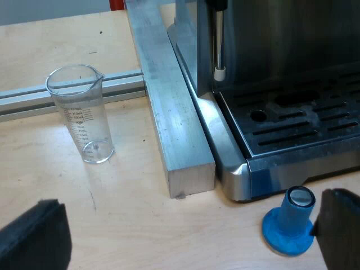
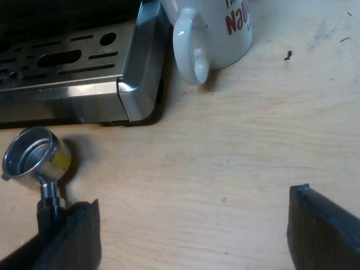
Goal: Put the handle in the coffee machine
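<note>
Down on the surface [image 2: 253, 129], the metal holder [image 2: 29, 153] lies loose by the front corner of the espresso machine [image 2: 73, 62]. Its dark handle reaches one finger of my right end effector [image 2: 191, 225], which is spread wide, holding nothing. A mug [image 2: 216, 28] stands near. My left end effector [image 1: 191, 225] is wide too, beside a blue tamper [image 1: 292, 222], with a measuring glass [image 1: 81, 112] farther off.

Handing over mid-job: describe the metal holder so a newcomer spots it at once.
Find the steel front of the espresso machine. Just before it the metal holder lies on the wooden table: a round, open steel cup on a dark handle. The nearby mug is white with red lettering; the holder is bare metal.
</note>
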You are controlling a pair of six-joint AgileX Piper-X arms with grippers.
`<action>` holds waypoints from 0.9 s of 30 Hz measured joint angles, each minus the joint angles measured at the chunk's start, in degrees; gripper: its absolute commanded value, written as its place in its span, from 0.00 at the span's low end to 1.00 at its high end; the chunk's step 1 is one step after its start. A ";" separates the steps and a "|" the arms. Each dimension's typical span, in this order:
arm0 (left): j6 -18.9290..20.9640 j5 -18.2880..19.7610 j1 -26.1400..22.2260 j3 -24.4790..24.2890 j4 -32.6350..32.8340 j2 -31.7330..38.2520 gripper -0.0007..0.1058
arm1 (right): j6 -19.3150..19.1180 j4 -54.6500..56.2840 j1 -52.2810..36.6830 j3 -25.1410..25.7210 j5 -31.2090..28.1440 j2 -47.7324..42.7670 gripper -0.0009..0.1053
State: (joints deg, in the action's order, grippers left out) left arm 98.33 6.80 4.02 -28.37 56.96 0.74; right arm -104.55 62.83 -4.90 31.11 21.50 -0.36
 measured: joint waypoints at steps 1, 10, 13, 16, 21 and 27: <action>0.00 0.00 0.00 0.00 0.00 0.00 0.84 | 0.00 0.00 0.00 0.00 0.00 0.00 0.67; 0.00 0.38 0.00 0.00 0.00 0.00 0.84 | 0.00 -0.40 0.00 0.00 0.00 0.00 0.67; 0.00 1.11 0.00 0.00 0.00 0.00 0.84 | 0.49 -0.38 0.00 0.00 -0.22 0.00 0.67; 0.00 1.76 0.00 0.00 0.00 0.00 0.84 | 1.42 -0.38 0.00 0.13 -3.33 0.00 0.67; 0.00 2.01 0.00 0.00 0.00 0.00 0.84 | 2.19 0.00 0.00 2.61 -5.85 0.00 0.67; 0.00 2.53 3.21 -1.30 0.00 0.00 0.84 | 2.18 2.44 0.87 7.41 -6.39 4.23 0.67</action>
State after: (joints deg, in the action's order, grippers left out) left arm 98.33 9.32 7.23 -29.67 56.96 0.74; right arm -102.37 65.27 -4.03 38.52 15.11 3.87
